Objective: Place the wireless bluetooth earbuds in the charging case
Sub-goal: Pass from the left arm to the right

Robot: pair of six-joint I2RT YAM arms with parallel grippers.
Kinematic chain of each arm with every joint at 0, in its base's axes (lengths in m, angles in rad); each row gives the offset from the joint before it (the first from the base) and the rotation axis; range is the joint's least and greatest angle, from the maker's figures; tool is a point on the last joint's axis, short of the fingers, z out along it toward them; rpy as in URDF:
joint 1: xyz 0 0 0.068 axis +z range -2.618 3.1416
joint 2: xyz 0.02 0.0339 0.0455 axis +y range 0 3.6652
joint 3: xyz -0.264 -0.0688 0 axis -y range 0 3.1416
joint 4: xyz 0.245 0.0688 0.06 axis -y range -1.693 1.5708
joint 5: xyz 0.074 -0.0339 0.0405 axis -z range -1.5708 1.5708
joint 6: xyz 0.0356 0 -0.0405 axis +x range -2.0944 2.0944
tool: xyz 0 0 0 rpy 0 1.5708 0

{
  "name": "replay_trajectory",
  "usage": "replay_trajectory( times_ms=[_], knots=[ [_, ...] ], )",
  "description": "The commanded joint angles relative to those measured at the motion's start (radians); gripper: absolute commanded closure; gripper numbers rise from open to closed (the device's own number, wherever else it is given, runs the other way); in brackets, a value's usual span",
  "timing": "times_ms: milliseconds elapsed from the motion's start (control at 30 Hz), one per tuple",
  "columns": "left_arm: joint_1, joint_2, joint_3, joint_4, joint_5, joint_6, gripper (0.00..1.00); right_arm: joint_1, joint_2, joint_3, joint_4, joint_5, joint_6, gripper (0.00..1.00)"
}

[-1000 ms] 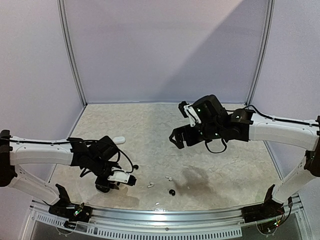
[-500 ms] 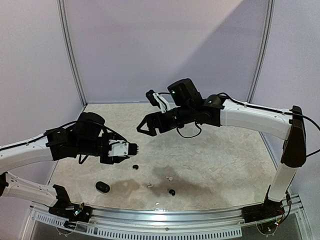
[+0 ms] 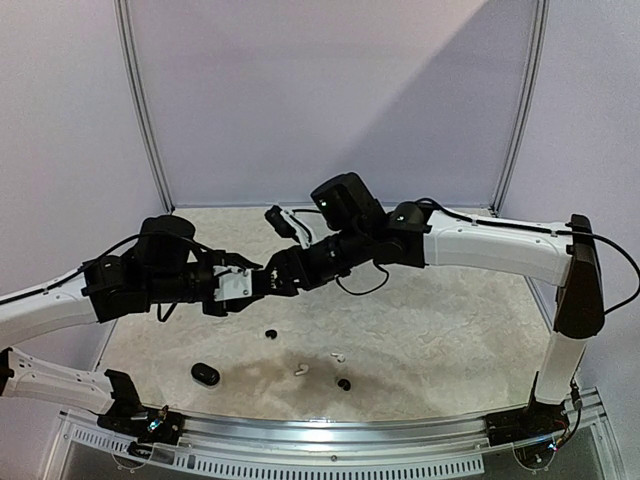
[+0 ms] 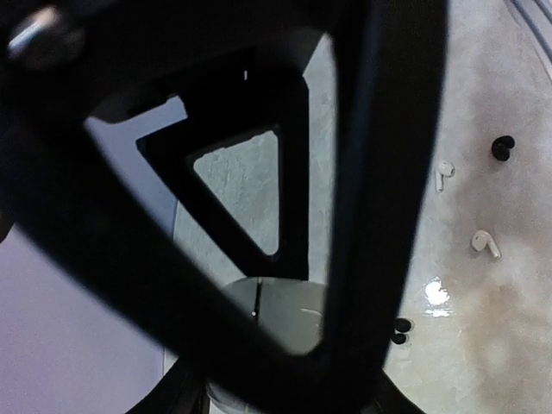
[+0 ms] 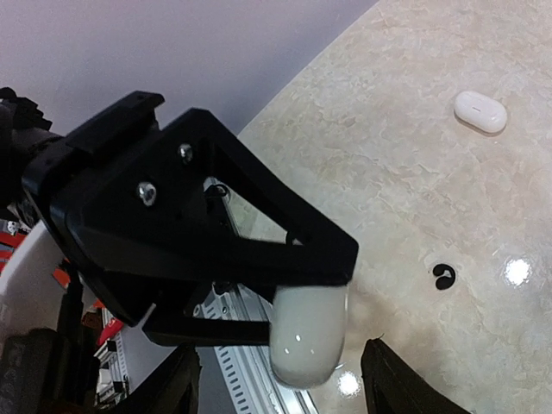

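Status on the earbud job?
Left gripper shut on white case, above table. Right gripper open, jaws flanking it. Earbuds loose on table, none gripped. No obstruction seen.

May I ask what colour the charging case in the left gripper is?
White; the charging case shows best in right wrist view.

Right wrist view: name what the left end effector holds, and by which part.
A white charging case, clamped by its upper end in the left end effector; its rounded lower end sticks out free.
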Motion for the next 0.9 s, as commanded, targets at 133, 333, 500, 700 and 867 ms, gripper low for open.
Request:
replay_trajectory(
  times_ms=[133, 333, 500, 700, 867],
  knots=[
    [0.021, 0.114, 0.077, 0.063, 0.038, 0.036, 0.90, -0.065, 0.080, 0.095, 0.018, -0.065, -0.025, 0.62],
    [0.071, 0.222, 0.210, 0.040, 0.031, -0.014, 0.93, -0.122, 0.092, 0.128, -0.008, -0.106, -0.015, 0.58],
    [0.090, 0.151, 0.085, 0.170, 0.093, 0.070, 0.93, -0.102, 0.108, 0.093, 0.159, -0.046, 0.099, 0.76],
    [0.118, 0.104, 0.088, 0.124, 0.109, 0.050, 0.78, -0.065, 0.154, 0.178, 0.069, -0.043, 0.094, 1.00],
    [0.195, 0.093, 0.165, 0.047, 0.169, -0.178, 0.01, -0.115, 0.078, 0.084, 0.160, -0.125, 0.047, 1.00]
  ],
)
